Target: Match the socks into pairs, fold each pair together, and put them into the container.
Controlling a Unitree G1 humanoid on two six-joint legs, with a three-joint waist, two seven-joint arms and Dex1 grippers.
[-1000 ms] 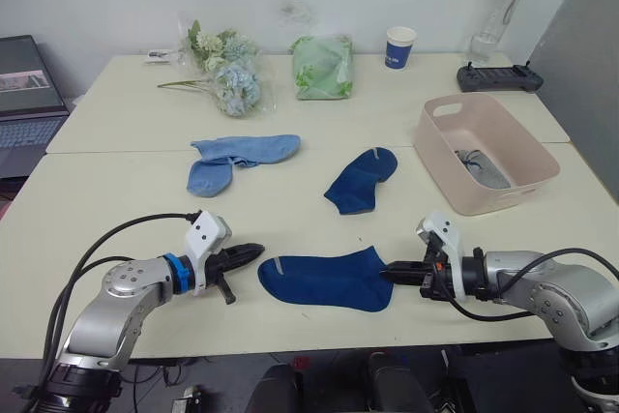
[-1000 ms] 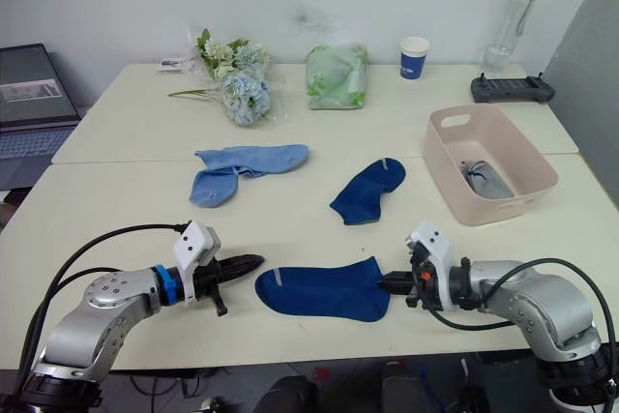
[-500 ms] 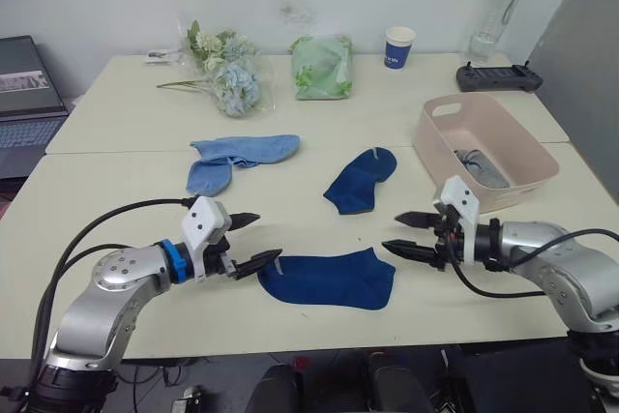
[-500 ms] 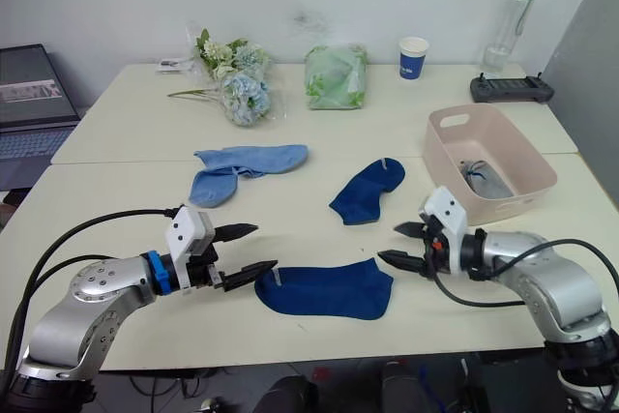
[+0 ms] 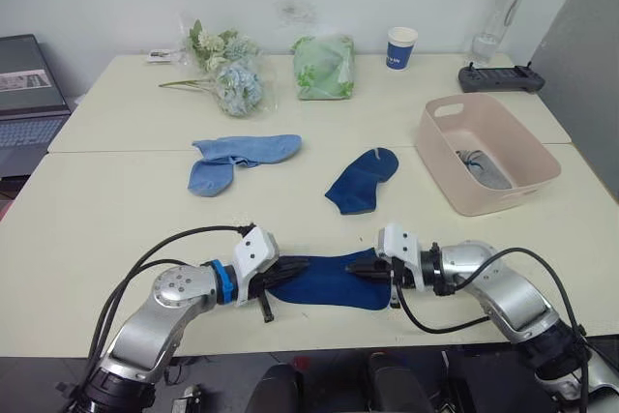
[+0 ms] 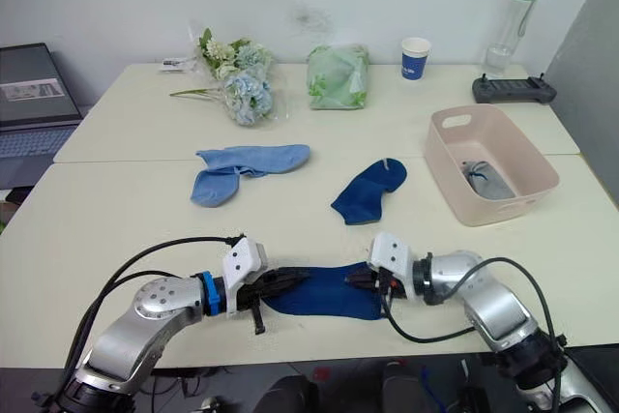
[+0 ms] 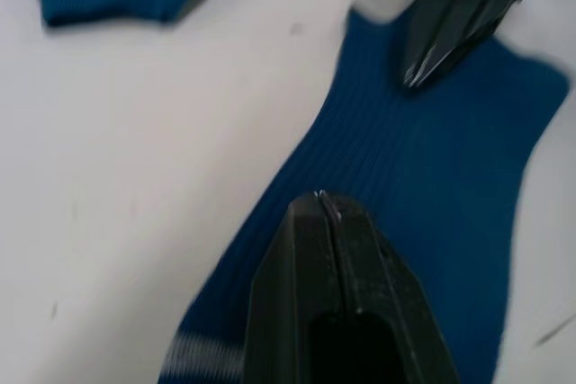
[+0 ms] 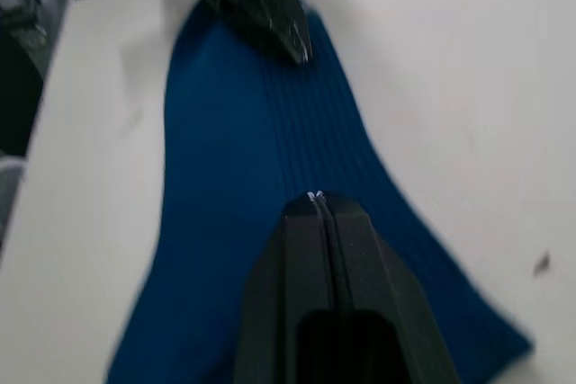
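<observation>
Along the near edge of the cream table (image 5: 116,191), the robot's two hands meet over one dark navy sock (image 5: 329,280) that lies flat between them. The left hand (image 5: 293,268) rests on the sock's toe end and the right hand (image 5: 363,268) on its cuff end, each with its fingers closed to a point. The wrist views show both sets of fingers pressed together on top of the ribbed fabric; whether either has pinched any cloth between them cannot be told.

By the look of it the job is about a third done. Something grey (image 5: 481,166), apparently the grey pair, already lies in the bottom of the pink tub (image 5: 455,181), which stands at the table's right side. The second navy sock (image 5: 361,180) lies apart from the first, farther back near the table's middle, so that pair is not yet brought together or folded. The two light blue socks (image 5: 239,157) lie overlapping to the left, unfolded and well away from the tub.

Much stays unclear. The tub's wall hides part of its floor, so the grey bundle cannot be counted or judged as folded. The hands cover both ends of the near sock. Where one blue sock ends and the other begins is hard to make out.
</observation>
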